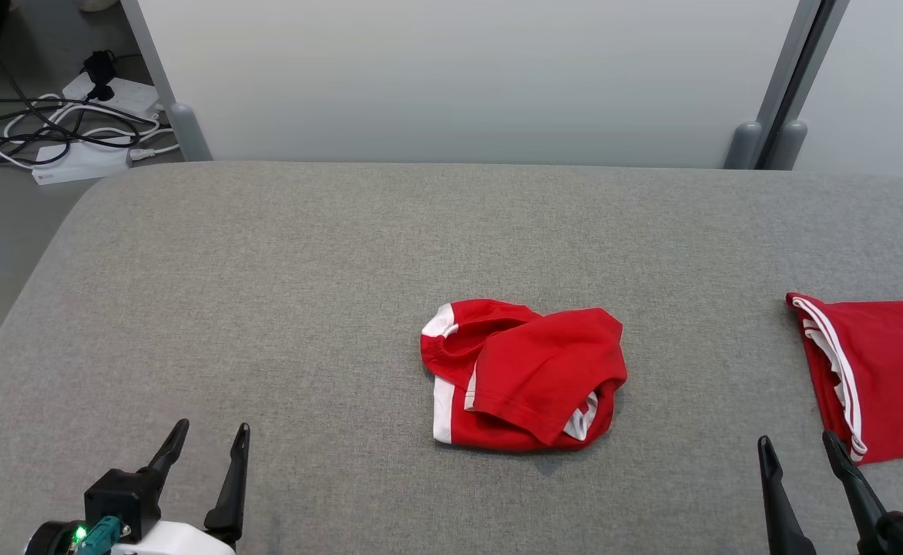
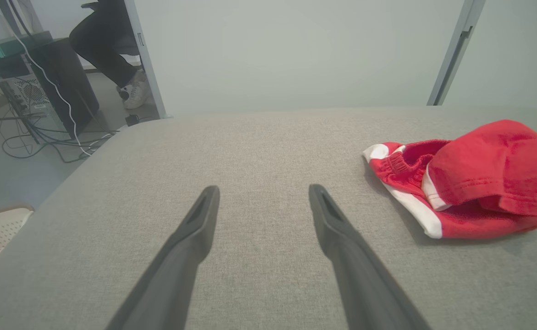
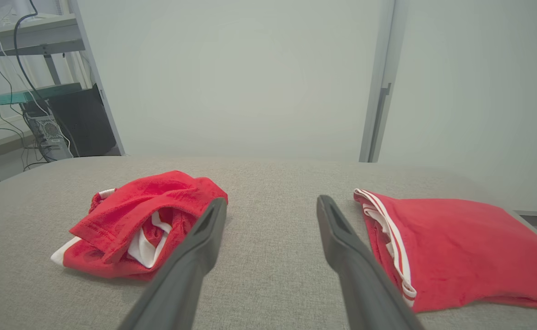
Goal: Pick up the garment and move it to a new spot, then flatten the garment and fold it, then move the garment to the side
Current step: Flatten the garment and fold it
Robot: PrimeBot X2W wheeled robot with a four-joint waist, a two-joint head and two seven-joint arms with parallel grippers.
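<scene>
Garment (image 1: 525,375): red with white trim, crumpled in heap at middle of grey fabric tabletop (image 1: 266,270), nothing touching it.

Near edge, lower left: left end effector (image 1: 213,424), fingers spread apart, empty, over bare fabric well left of garment.

Lower right: right end effector (image 1: 796,436), fingers likewise apart, empty, pointing at gap between garment and second red cloth (image 1: 879,370).

Second red cloth lies flat at right edge.

Beyond far edge: pale partition panel (image 1: 459,77). Cables (image 1: 35,127) and power strip (image 1: 82,160) on floor, far left.
</scene>
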